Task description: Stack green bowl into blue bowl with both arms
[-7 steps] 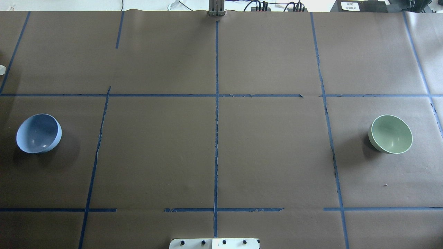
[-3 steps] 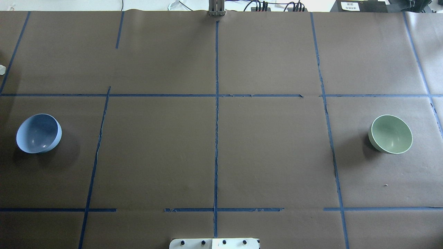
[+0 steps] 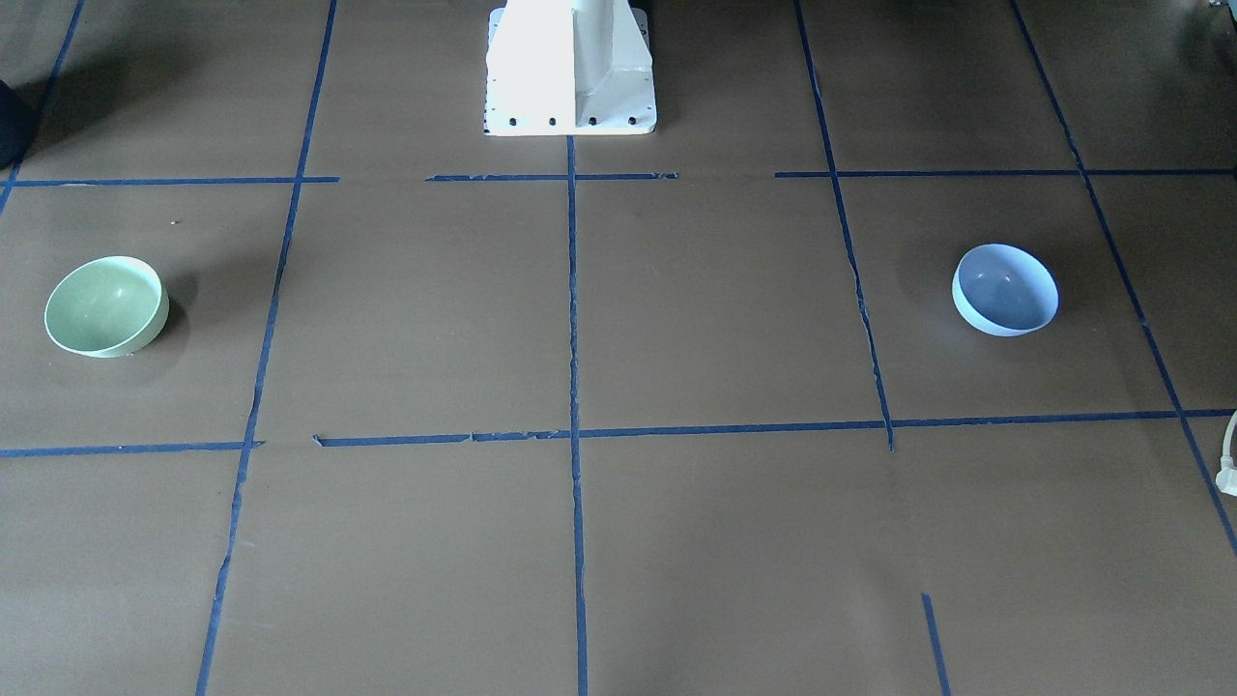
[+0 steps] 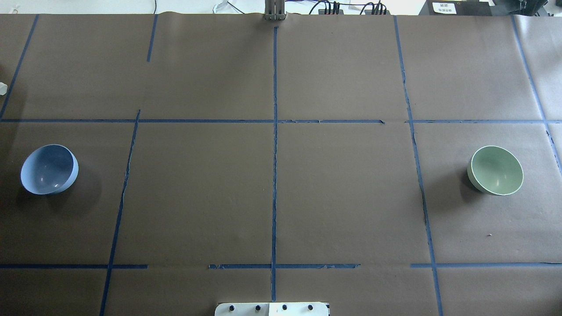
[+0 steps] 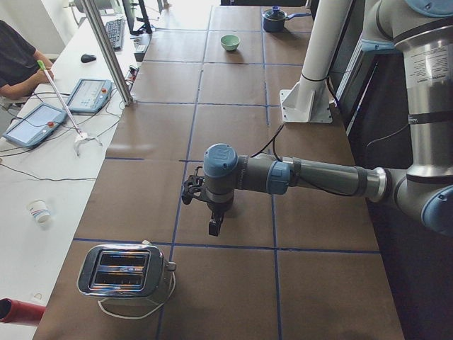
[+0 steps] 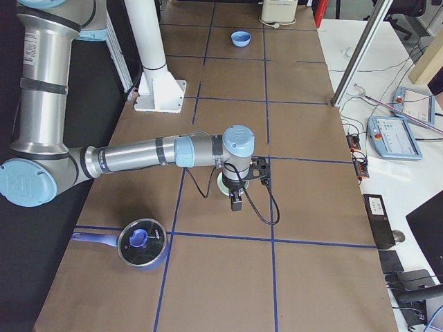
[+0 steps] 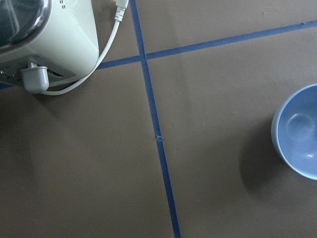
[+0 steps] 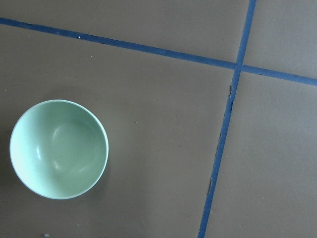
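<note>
The green bowl (image 4: 497, 170) stands upright on my right side of the brown table; it also shows in the front view (image 3: 106, 305) and the right wrist view (image 8: 58, 148). The blue bowl (image 4: 49, 169) stands upright far off on my left side, also in the front view (image 3: 1005, 288) and at the edge of the left wrist view (image 7: 297, 134). My left gripper (image 5: 212, 228) hangs above the blue bowl's area. My right gripper (image 6: 236, 205) hangs above the green bowl (image 6: 223, 185). Both show only in side views, so I cannot tell whether they are open or shut.
A toaster (image 5: 127, 273) with a white cable stands beyond the blue bowl at the table's left end. A lidded blue pot (image 6: 142, 243) stands at the right end. The white pedestal (image 3: 570, 68) is at the middle near edge. Blue tape lines grid the table.
</note>
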Motion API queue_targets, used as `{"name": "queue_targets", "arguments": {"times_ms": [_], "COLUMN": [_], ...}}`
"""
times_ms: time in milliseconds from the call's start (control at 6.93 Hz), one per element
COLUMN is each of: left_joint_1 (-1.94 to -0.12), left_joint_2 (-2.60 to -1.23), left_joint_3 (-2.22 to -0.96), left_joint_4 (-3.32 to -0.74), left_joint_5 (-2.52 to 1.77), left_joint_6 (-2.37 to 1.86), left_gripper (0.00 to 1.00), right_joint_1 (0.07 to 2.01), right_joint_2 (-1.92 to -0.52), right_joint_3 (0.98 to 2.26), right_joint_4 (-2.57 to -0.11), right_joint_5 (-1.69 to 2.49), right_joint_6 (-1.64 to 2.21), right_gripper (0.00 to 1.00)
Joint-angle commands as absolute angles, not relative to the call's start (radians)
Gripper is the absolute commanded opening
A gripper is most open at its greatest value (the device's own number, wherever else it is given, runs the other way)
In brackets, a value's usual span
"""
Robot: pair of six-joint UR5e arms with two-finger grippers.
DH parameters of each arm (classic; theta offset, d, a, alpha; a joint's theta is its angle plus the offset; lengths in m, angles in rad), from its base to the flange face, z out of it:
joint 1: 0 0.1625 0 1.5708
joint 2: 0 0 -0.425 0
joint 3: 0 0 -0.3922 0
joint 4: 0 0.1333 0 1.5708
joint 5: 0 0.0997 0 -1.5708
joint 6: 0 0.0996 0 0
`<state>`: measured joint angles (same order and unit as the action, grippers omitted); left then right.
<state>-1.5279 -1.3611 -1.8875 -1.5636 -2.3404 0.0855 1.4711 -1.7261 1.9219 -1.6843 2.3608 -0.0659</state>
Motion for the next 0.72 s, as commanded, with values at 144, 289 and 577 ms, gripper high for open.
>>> {"name": "queue_targets", "arguments": {"times_ms": [144,289,577], "left_joint_1": [-1.526,-1.514,-1.386], "left_joint_2": [-1.342,-1.339,-1.339], "left_joint_3": [-1.887,-1.888,-1.829], "left_joint_4": [-1.575,-1.612,-1.818], "left_joint_5": [-2.345,-2.345,-2.345], "left_joint_6": [0.042,-0.059,-0.32], "left_gripper": [1.0,1.0,1.0], "right_joint_1": [1.47,1.47,1.47], "right_joint_2": [-1.729,-1.729,-1.729], "right_joint_3": [1.919,1.919,1.916], "right_joint_4": [-1.684,-1.684,-1.686], "right_joint_5": [2.362,2.362,2.365], "right_joint_6": [-0.06,-0.057,-0.055], "right_gripper": [1.0,1.0,1.0]}}
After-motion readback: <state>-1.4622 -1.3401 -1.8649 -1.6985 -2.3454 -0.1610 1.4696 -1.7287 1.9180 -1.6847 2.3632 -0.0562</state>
